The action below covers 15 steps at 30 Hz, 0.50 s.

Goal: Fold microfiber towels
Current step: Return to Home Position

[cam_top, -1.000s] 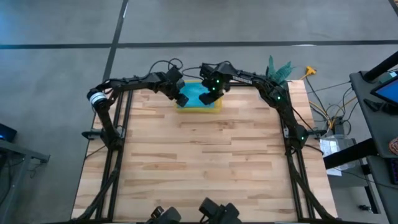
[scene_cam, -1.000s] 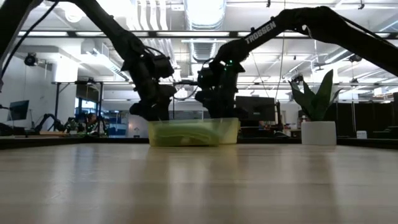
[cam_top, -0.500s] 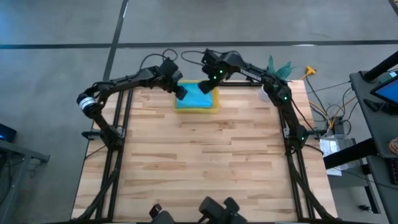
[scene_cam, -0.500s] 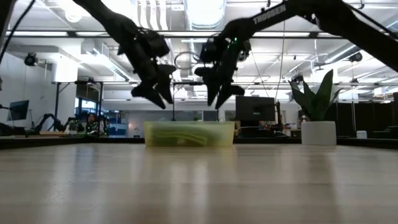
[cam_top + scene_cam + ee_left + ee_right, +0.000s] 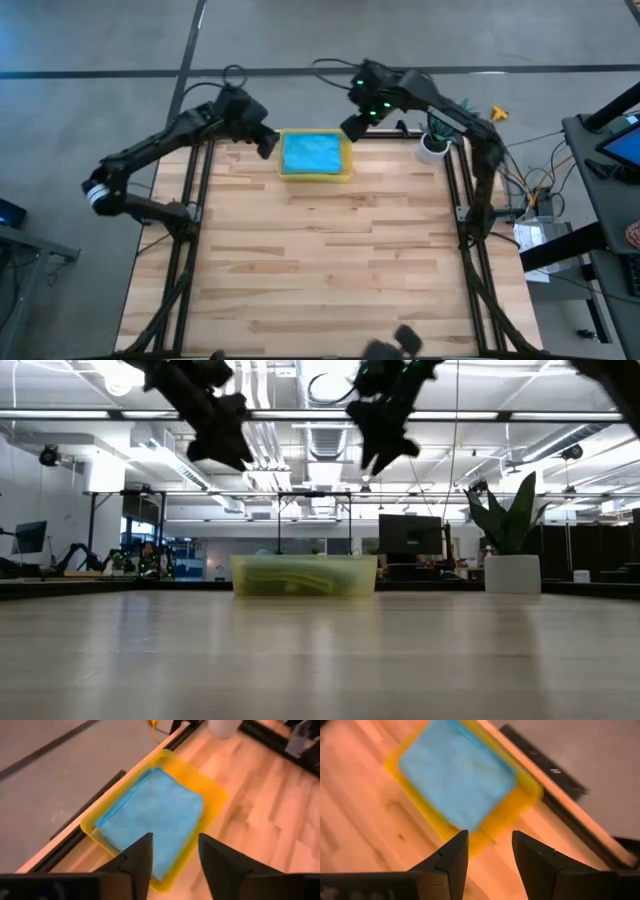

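Note:
A folded teal-turquoise microfiber towel point(image 5: 312, 153) lies flat on top inside the yellow plastic bin point(image 5: 345, 158) at the table's far edge; it also shows in the left wrist view point(image 5: 152, 817) and the right wrist view point(image 5: 457, 772). The other towels are hidden. My left gripper point(image 5: 266, 145) is open and empty, raised to the left of the bin. My right gripper point(image 5: 355, 126) is open and empty, raised at the bin's far right. In the low view the left gripper point(image 5: 222, 445) and the right gripper point(image 5: 385, 445) hang well above the bin point(image 5: 305, 575).
A potted plant in a white pot point(image 5: 435, 145) stands at the table's far right corner, close to my right arm. The bare wooden tabletop point(image 5: 320, 260) stretches from the bin to the near edge.
Both grippers have risen out of the bin and drawn apart, the left toward the table's left edge, the right toward the far right. They came away empty. The teal towel stays flat in the bin, which has shifted slightly.

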Each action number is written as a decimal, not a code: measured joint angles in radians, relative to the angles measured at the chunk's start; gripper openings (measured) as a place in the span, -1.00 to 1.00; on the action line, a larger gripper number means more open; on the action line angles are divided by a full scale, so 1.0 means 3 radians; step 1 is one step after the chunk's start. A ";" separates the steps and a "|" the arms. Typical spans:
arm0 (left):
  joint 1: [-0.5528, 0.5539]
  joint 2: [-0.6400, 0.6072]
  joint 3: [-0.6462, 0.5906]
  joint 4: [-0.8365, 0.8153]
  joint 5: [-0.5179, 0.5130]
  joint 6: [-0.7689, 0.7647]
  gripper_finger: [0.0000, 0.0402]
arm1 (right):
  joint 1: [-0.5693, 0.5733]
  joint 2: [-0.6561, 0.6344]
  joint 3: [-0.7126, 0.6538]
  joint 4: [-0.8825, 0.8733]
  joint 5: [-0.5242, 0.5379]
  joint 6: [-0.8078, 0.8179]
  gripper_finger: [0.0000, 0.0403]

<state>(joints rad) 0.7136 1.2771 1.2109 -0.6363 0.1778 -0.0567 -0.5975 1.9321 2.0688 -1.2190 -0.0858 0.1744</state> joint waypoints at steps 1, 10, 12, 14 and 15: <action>0.0000 -0.0094 -0.0046 -0.0005 0.0027 0.0000 -0.33 | 0.0001 -0.0142 -0.0120 0.0003 0.0095 0.0004 -0.26; -0.0032 -0.1175 -0.1023 0.0761 0.0702 -0.0556 -0.96 | 0.0059 -0.1660 -0.1940 0.1430 0.0188 0.0689 -0.28; -0.0061 -0.1402 -0.1193 0.0934 0.0710 -0.0749 -0.98 | 0.0102 -0.1985 -0.2377 0.1660 0.0176 0.0874 -0.32; -0.0104 -0.1591 -0.1278 0.1017 0.0711 -0.0805 -0.99 | 0.0141 -0.2313 -0.2758 0.1797 0.0173 0.1003 -0.40; -0.0129 -0.1667 -0.1307 0.1059 0.0715 -0.0808 -1.00 | 0.0156 -0.2491 -0.2931 0.1857 0.0173 0.1074 -0.46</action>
<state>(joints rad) 0.6750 0.7771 0.8189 -0.3187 0.3922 -0.2993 -0.5508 1.1850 1.1895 -0.6620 -0.0339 0.4965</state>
